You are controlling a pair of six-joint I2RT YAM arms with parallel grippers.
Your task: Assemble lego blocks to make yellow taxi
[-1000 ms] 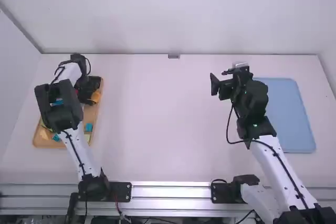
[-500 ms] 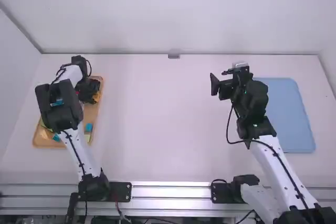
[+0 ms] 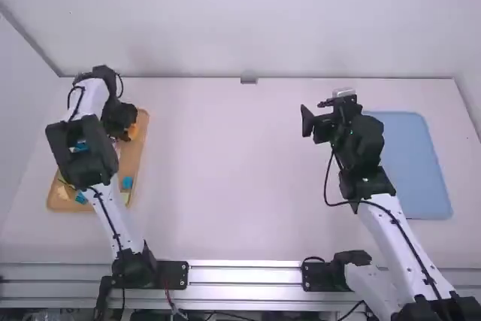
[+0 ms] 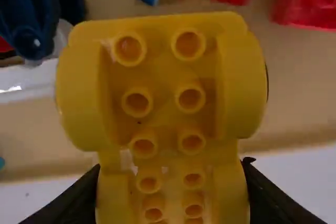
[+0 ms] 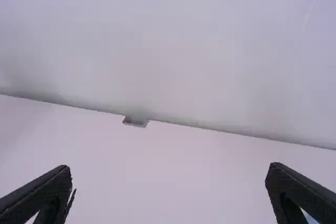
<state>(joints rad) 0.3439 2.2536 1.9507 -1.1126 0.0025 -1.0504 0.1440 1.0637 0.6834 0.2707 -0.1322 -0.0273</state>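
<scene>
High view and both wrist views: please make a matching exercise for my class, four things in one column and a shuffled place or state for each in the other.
1. Tan tray
2. Blue board
3. Right end effector
4. Yellow block

A. Open, fingers wide apart
B. At the left side of the table
C. Held in the left end effector
D. At the table's right side

Pairs: 1-B, 2-D, 3-A, 4-C
</scene>
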